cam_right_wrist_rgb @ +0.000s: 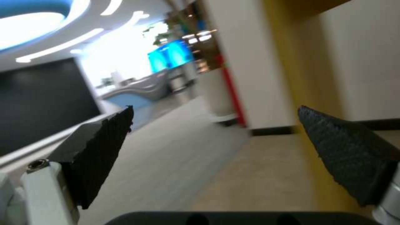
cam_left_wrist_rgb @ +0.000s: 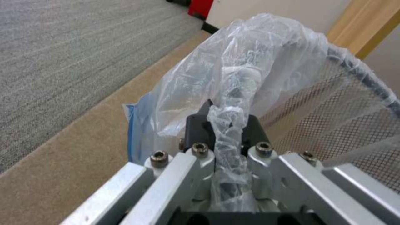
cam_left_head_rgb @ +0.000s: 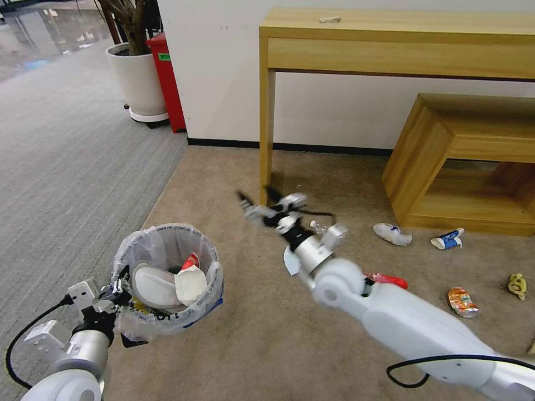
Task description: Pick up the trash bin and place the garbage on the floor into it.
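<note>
Your left gripper (cam_left_head_rgb: 120, 289) is clamped on the near rim of the small round dark mesh trash bin (cam_left_head_rgb: 167, 273), its fingers closed over a fold of the translucent white plastic liner bag (cam_left_wrist_rgb: 233, 93). In the left wrist view the crumpled liner runs between the two fingers, and the black mesh wall shows beside it. The bin is at the left edge of the beige-tan short-pile carpet (cam_left_head_rgb: 267, 334), close to the seam with the grey ribbed carpet (cam_left_head_rgb: 67, 167). A blue strip shows low on the bin's side. Inside it lie a white slipper (cam_left_head_rgb: 153, 287), a white paper piece and a red wrapper (cam_left_head_rgb: 191, 260).

Your right gripper (cam_left_head_rgb: 257, 201) is stretched forward over the middle of the beige carpet, near the foot of the light wooden desk's front left leg (cam_left_head_rgb: 266, 128). Its black ribbed fingers (cam_right_wrist_rgb: 104, 150) stand wide apart with nothing between them.

Litter on the carpet, to the right of that arm: a second white slipper (cam_left_head_rgb: 392, 234) and a blue-white carton (cam_left_head_rgb: 447, 239) just before the low wooden bench (cam_left_head_rgb: 434, 145), a crushed orange can (cam_left_head_rgb: 462, 302), a red wrapper (cam_left_head_rgb: 387, 279) beside the arm, and a small yellowish scrap (cam_left_head_rgb: 518, 285) near the right edge.
</note>
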Tool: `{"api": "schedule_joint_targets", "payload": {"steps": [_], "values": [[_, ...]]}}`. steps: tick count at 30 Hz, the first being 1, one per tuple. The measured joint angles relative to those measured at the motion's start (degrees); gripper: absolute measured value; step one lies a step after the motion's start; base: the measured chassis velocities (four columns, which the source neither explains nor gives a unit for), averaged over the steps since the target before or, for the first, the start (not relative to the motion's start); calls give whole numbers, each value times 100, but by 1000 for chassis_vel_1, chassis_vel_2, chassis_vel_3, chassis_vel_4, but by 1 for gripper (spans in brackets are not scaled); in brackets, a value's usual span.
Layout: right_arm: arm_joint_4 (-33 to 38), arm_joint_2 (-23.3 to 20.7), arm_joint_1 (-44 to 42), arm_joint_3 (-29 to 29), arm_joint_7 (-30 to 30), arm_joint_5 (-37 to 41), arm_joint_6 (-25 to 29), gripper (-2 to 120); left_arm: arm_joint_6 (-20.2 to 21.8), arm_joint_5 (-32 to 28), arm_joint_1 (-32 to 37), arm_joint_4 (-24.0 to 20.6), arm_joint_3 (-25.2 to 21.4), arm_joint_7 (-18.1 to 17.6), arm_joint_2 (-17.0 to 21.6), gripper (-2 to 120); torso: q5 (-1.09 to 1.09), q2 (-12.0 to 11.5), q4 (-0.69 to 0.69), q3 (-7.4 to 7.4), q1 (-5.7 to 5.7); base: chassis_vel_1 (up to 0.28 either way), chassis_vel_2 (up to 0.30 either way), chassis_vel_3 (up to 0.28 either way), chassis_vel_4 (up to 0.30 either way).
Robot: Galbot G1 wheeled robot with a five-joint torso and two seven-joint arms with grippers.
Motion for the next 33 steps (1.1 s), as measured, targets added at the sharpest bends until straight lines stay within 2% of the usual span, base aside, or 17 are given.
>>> {"api": "schedule_joint_targets", "payload": {"steps": [2, 13, 33], "values": [[-45, -193, -351, 417, 104, -184, 37, 100, -14, 9, -9, 40, 5, 32, 25, 3, 1, 0, -1, 0, 0, 0, 0, 0, 0], [-275, -818, -1394, 1179, 796, -654, 98, 100, -63, 91, -71, 181, 61, 59, 77, 3, 0, 0, -1, 0, 0, 0, 0, 0, 0], [-543, -798, -1822, 1484, 1097, -1150, 214, 100, -104, 147, -64, 247, 74, 104, 62, 3, -1, 0, 0, 0, 0, 0, 0, 0, 0]]}}
